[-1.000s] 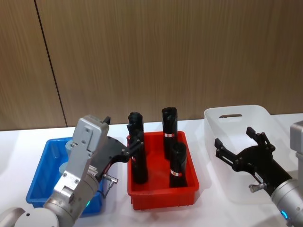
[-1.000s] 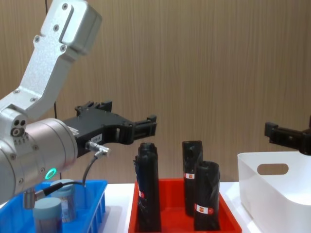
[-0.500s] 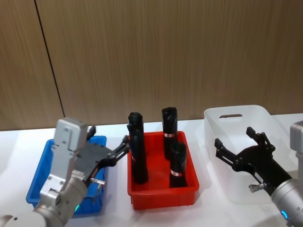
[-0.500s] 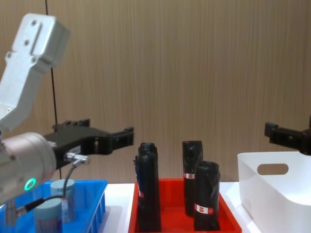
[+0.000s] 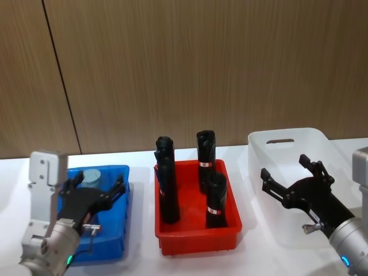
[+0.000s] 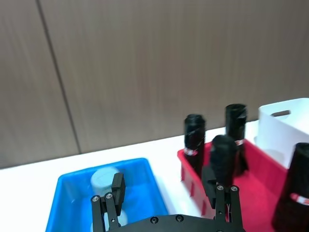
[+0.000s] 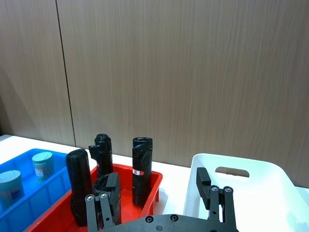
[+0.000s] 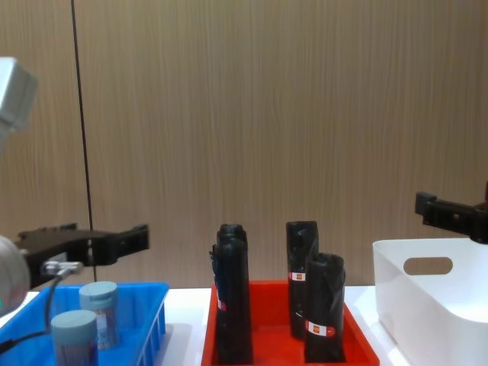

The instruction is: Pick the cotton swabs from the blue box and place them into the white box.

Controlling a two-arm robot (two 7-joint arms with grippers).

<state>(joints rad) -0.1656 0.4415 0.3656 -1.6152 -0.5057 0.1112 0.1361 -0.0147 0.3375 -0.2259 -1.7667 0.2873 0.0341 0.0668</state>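
Note:
Two cotton swabs jars with pale lids stand in the blue box. From the head view one lid shows at the far end of the blue box. My left gripper hovers open just above that box, nothing between its fingers; in the left wrist view a jar sits ahead of it. My right gripper hangs open above the near left part of the white box, holding nothing.
A red tray with several tall black wrapped cylinders stands between the two boxes. A wood-panel wall rises close behind the white table.
My left arm has pulled back to the left and come down, from beside the red tray's black cylinders to above the blue box. The right arm has not moved.

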